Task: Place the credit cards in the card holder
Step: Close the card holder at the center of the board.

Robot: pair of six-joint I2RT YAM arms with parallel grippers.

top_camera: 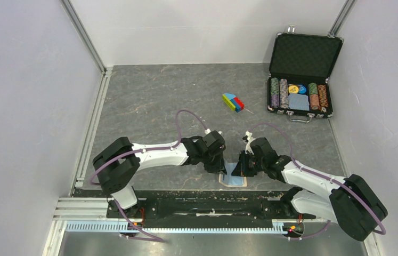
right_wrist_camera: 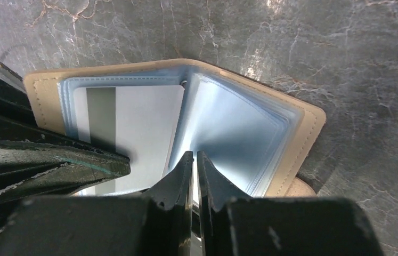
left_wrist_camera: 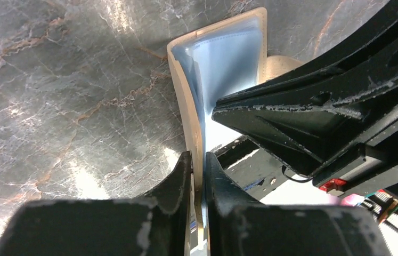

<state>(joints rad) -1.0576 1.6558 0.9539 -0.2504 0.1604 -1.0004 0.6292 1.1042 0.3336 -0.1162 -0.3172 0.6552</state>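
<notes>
Tan, leather-like folding card holder (top_camera: 234, 180) lies spread open at the near edge of the grey marbled table (top_camera: 159, 96), between the two arms. Left gripper (left_wrist_camera: 199, 178): fingers closed down on the holder's tan cover edge. Right gripper (right_wrist_camera: 194, 168): fingers nearly touching, apparently nipping one thin blue-white pocket leaf near the fold; whether a card is also between them, cannot tell. One pale, flat rectangular credit card (right_wrist_camera: 143, 122) with a grey stripe sits against the left-hand pocket panel, partly in shadow. Second card not seen. Judgement: holder is light and floppy, its leaves slick and likely to spring shut, so it is best held by the stiffer stitched cover edge. Card is thin, stiff, slippery; grip a short edge and feed straight.
</notes>
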